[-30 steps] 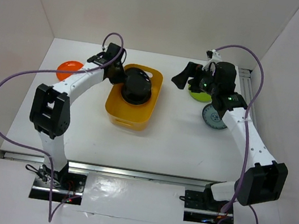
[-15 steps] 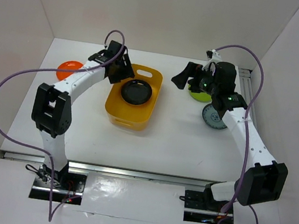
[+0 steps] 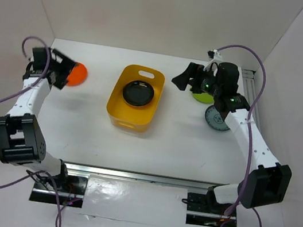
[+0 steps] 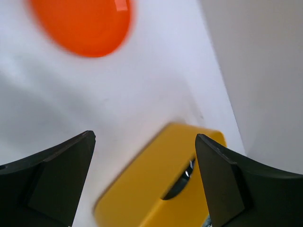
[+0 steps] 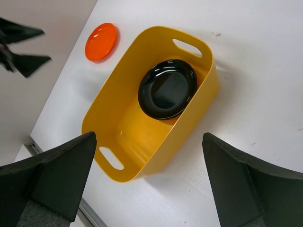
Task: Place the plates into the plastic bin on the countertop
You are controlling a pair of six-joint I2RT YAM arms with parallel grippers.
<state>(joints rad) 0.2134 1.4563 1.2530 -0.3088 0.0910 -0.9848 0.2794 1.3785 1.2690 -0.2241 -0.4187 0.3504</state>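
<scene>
I see a black plate (image 3: 138, 92) lying in the yellow bin (image 3: 117, 113). My left gripper (image 4: 144, 136) has its jaws wide apart near the orange plate (image 3: 77, 74). My right gripper (image 5: 149, 137) is spread wide too, holding nothing.

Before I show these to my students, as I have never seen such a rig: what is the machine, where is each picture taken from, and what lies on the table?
These are two robot arms bolted at the near edge of a white countertop. The overhead view looks down from behind them. The other two come from cameras on the wrists, so each shows its own dark fingers. The left gripper and the right gripper both stand open and hold nothing. A yellow-orange plastic bin holds one black plate. Outside it lie an orange-red plate, a lime green plate and a blue-patterned plate.
</scene>
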